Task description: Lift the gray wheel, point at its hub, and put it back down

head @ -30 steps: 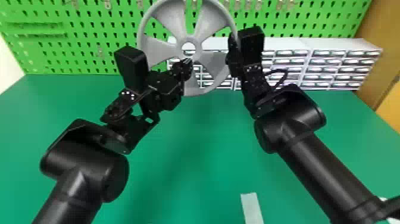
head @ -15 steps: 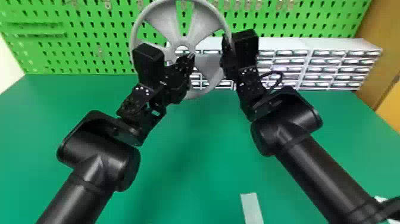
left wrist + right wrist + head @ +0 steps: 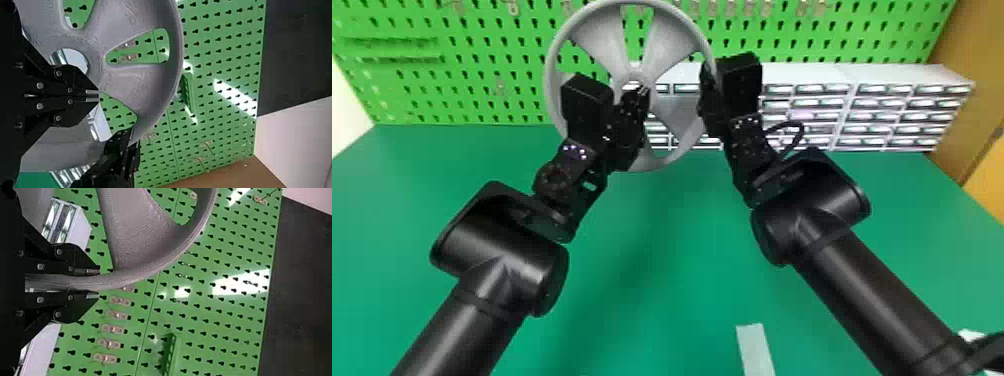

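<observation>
Wheel (image 3: 669, 32) upright and aloft, its rim (image 3: 125, 279) held between the jaws of the right gripper (image 3: 93, 283), which are parted only by the rim's thickness. The left gripper (image 3: 92, 96) holds nothing; its jaws are pressed together into a narrow point, with the hub (image 3: 95, 64) just by their tips. Whether they touch it, I cannot tell.

The step in hand looks to be the middle one, the pointing. The next move, as I judge it, calls for the left jaws to make the point clear, then draw back well free of the wheel, while the right jaws keep their grip. After that comes lowering it to the table (image 3: 657, 250) and letting go only once it is supported. Held at one side, it could swing or twist on the way down.

Counted: one wheel, one hub, two grippers, one table. One pale strip (image 3: 754, 347) lies on the table, on the robot's side of both pairs of jaws. Beyond the jaws stand one pegboard (image 3: 852, 35) and a bank of drawers (image 3: 897, 102), too partly hidden to number.
</observation>
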{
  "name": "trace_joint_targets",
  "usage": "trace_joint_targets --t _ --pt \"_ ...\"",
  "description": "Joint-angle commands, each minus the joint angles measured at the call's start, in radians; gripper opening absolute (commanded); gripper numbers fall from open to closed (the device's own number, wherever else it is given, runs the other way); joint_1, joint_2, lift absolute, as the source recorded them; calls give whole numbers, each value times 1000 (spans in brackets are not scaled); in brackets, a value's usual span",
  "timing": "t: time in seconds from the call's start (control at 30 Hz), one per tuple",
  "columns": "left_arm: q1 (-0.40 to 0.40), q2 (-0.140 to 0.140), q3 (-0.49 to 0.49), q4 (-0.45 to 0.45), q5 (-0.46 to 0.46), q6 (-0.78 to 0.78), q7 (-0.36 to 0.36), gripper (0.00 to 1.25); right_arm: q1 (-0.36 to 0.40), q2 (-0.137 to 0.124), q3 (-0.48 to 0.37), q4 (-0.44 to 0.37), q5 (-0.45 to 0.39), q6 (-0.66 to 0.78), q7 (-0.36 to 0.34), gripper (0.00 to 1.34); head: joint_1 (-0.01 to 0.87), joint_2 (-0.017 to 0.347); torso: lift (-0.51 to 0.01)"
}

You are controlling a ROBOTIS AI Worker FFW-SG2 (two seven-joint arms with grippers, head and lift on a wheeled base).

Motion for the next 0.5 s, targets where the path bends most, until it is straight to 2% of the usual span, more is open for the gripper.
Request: trace_joint_targets --t 0.0,0.47 --pt "-1 1 0 12 -6 7 0 23 3 -1 2 -2 0 -1 0 11 692 48 -88" --pt "-4 4 5 25 -12 10 3 23 7 -7 8 -12 0 1 5 11 692 48 -88"
